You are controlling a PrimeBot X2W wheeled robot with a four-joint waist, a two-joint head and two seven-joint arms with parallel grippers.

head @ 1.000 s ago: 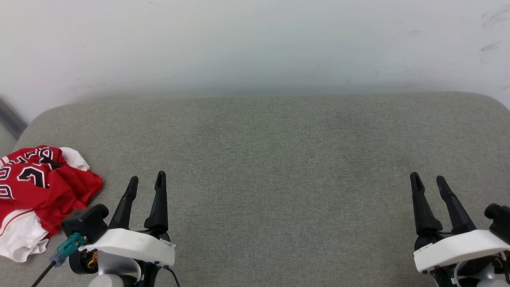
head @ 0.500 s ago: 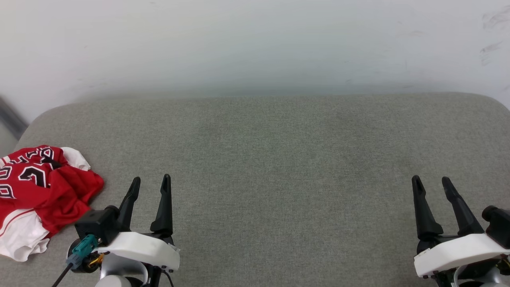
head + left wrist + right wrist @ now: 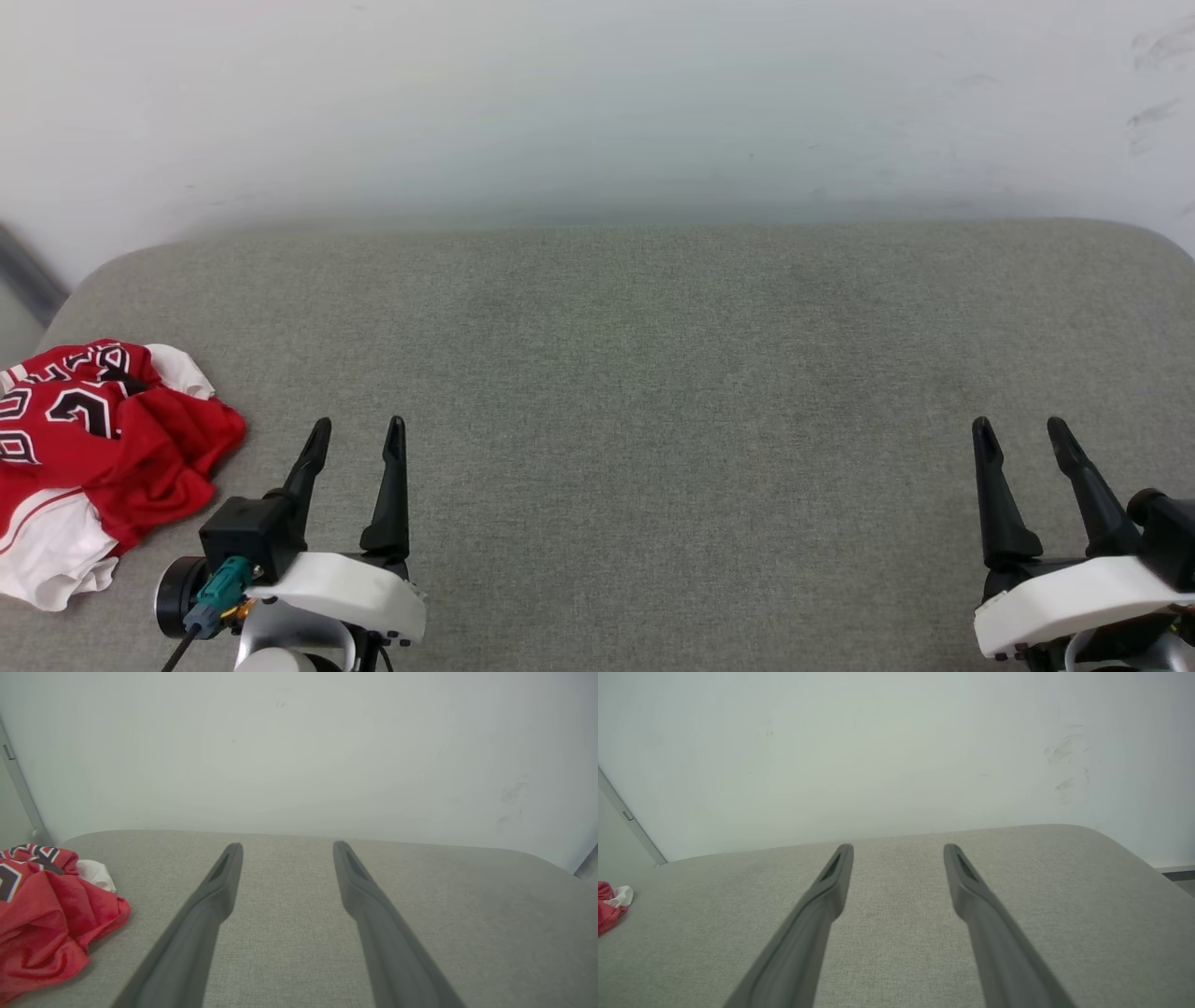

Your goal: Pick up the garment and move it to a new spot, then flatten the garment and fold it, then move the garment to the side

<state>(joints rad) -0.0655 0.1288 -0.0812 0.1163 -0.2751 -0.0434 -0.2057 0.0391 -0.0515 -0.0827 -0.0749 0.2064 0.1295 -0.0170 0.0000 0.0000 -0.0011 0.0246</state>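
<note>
The garment is a crumpled red jersey with white sleeves and black numbers, lying bunched at the far left of the grey cushioned surface. It also shows as a red heap at the left of the left wrist view and as a small red patch at the left edge of the right wrist view. My left gripper stands open just to the right of the garment, apart from it, nothing between its fingers. My right gripper stands open at the lower right, far from the garment, also empty.
A pale wall rises behind the surface's rounded far edge. A grey upright strip stands by the wall at the far left. Bare grey fabric stretches between the two grippers.
Both grippers have drawn back a little toward the bottom of the head view, also turning slightly. The garment has not moved.
</note>
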